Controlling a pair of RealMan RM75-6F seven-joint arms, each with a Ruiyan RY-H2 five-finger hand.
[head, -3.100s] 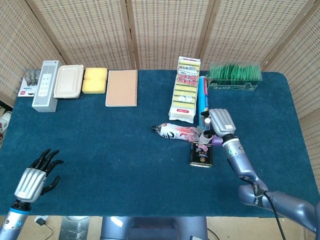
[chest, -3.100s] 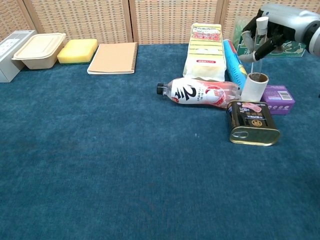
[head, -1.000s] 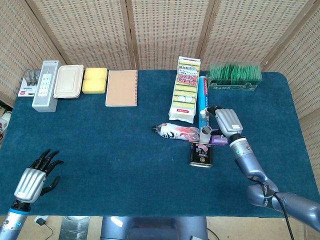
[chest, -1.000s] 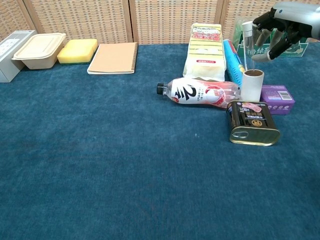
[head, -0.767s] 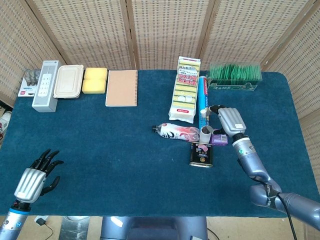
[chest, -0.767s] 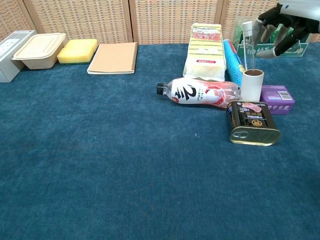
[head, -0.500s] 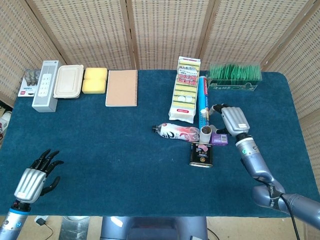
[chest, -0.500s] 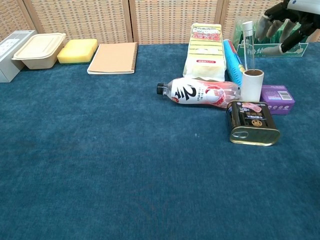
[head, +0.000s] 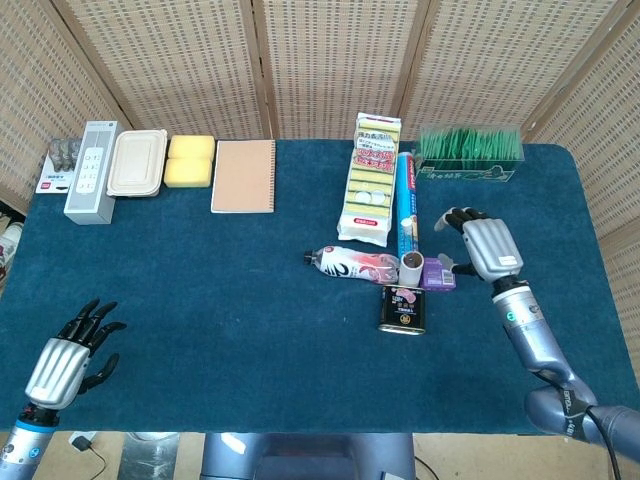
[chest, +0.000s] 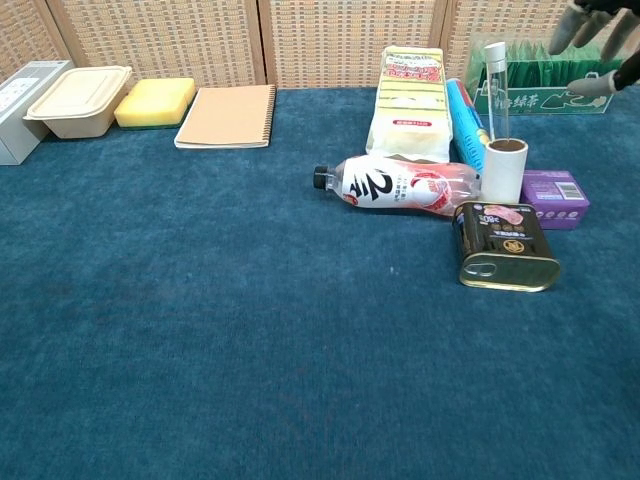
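- Right hand (head: 489, 248): fingers spread, holding nothing, raised just to the right of the clear tube (head: 412, 265) and not touching it. In the chest view only its fingertips (chest: 598, 30) show, at the top right corner.
- Left hand (head: 62, 364): fingers apart, empty, at the near left edge of the table (head: 200, 330), well apart from every object. The chest view does not show it.
- Clear tube: stands upright in an open white cardboard roll, white cap at the top (the tube reads clearly only in the chest view (chest: 503, 150)). It sits between the bottle (head: 350, 264) lying on its side and the purple box (head: 439, 273), with the tin can (head: 402, 309) just in front.
- Open room: the whole left and near-centre stretch of blue cloth is bare; to the right of the right hand, bare cloth runs to the table's right edge.
- Back edge, left to right: power strip box (head: 91, 171), lidded tray (head: 137, 163), yellow sponge (head: 189, 160), notebook (head: 243, 176), sponge pack (head: 370, 180), blue tube (head: 405, 205), green packet box (head: 470, 152).
- View differences: the head view shows both arms and all four table edges; the chest view shows the tin can's label (chest: 505, 244) and the bottle's print (chest: 392, 184) at closer range, but cuts off the near edge.
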